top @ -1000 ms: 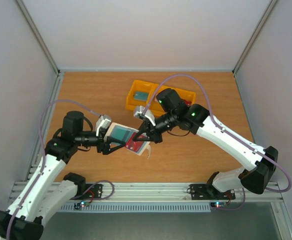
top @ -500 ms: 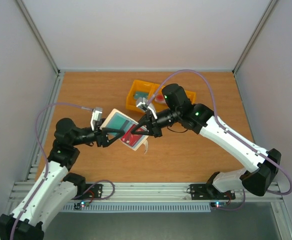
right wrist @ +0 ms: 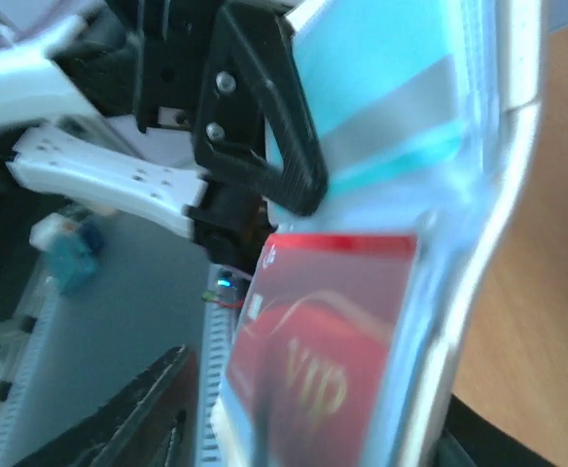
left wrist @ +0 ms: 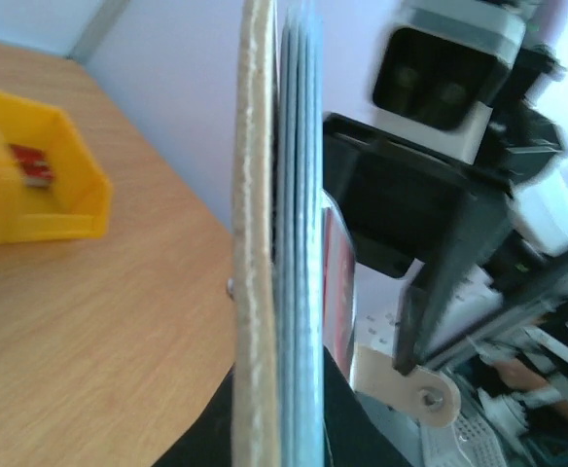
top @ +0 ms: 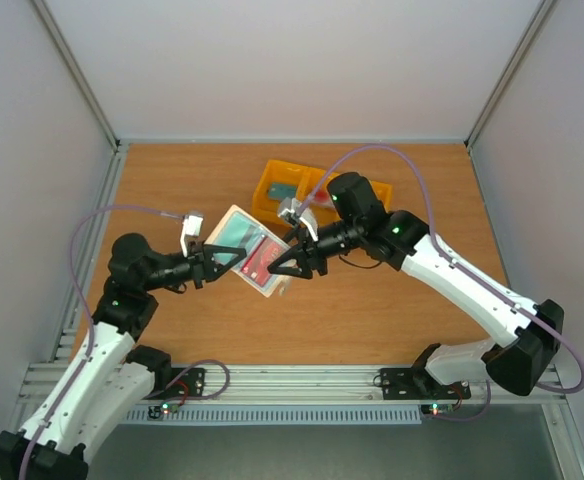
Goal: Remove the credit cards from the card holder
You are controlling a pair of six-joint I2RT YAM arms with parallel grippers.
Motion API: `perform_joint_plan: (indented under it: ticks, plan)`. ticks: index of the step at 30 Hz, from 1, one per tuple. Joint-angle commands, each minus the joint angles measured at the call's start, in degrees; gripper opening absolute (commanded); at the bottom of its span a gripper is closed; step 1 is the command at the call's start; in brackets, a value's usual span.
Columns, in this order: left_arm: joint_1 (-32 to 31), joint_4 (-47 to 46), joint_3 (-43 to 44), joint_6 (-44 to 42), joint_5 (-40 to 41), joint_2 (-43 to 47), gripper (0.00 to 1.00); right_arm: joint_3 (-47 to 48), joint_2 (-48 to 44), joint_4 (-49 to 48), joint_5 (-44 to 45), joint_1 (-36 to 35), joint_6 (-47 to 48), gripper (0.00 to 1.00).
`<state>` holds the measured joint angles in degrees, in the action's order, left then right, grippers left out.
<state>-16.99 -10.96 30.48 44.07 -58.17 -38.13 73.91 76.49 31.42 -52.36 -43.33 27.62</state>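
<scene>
The left end effector (top: 220, 263) is squeezing together on the card holder (top: 244, 248). It is gripping the holder at its 8 o'clock edge and holding it up over the middle of the worktop (top: 402, 310). The holder is lying open, showing a teal card (top: 234, 233) and a red card (top: 263, 259) in its clear pockets. The right end effector (top: 282, 268) is sitting at the holder's 4 o'clock corner with its fingers apart, one on each side of the red card end. I cannot tell if they are touching it. A yellow tray (top: 264, 210) is sitting at 1 o'clock from the holder.
</scene>
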Motion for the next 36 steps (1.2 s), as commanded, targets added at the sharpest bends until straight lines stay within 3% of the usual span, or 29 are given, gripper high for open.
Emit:
perform_joint_plan:
  ticks: [1,5,7,11,17,22,25,31,36]
  plan:
    - [0.3,27.8,7.2,-18.4,14.1,0.7,0.0,3.3,-4.1,11.2,17.0,0.0,14.5,0.56]
    - [-0.3,41.0,12.3,-39.0,21.8,-0.4,0.0,1.4,-10.0,9.3,23.9,-0.1,25.4,0.58]
    - [-1.6,46.0,14.8,-50.0,23.7,-1.2,0.0,-1.6,-12.1,5.8,21.2,-0.2,31.2,0.58]
    - [-5.2,52.9,19.0,-58.8,22.1,-3.9,0.0,-4.5,-10.3,3.7,14.1,-3.7,40.5,0.54]
    - [-8.0,55.2,19.7,-56.7,9.0,-5.4,0.0,0.7,-2.8,8.5,16.3,-11.6,52.4,0.48]
    - [-9.6,55.1,18.7,-55.8,12.8,-5.7,0.0,4.7,1.9,11.9,15.7,-12.5,55.2,0.38]
    - [-9.8,55.2,19.5,-56.0,9.9,-5.9,0.0,5.4,3.4,12.1,18.7,-12.7,53.4,0.31]
    - [-10.5,55.1,19.1,-57.8,3.8,-5.3,0.0,5.6,5.0,14.1,25.1,-12.7,53.5,0.29]
    - [-10.5,51.5,18.8,-53.0,1.8,-5.4,0.0,5.6,7.0,17.5,31.9,-13.6,56.2,0.26]
